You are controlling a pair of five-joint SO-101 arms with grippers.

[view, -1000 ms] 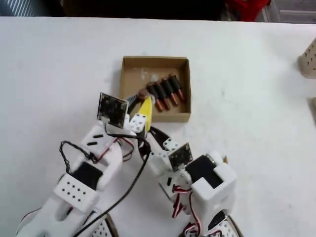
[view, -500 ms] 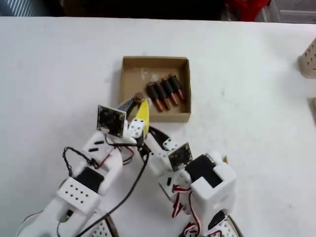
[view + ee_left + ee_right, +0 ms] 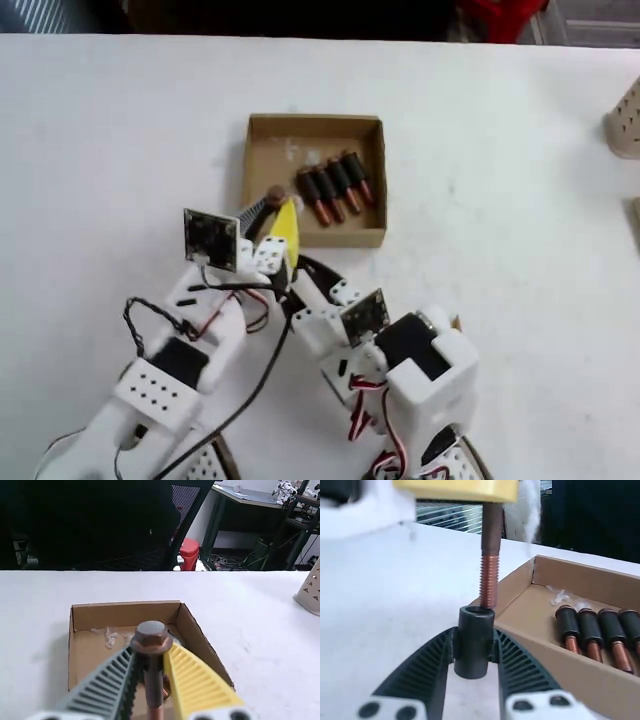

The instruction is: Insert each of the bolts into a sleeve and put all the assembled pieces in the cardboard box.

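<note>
The left arm has drawn back from the cardboard box over the last second. Its wrist camera board now sits farther from the box's near wall and more toward the box's left side than before. The left pincer, one finger grey and one yellow, is closed on a copper-coloured bolt just below its hexagonal head. It holds the bolt upright just outside the box's near left corner. Since the earlier frames the bolt head has shifted only slightly.

The right arm has kept its place, beside the box's near wall. The right pincer clamps a black sleeve upright between its dark ribbed fingers, just outside the box. The bolt's threaded end stands at the sleeve's mouth; whether it has gone in cannot be told.

Inside the box four assembled pieces lie side by side toward its right wall, unchanged. The box rests on the white table.
</note>
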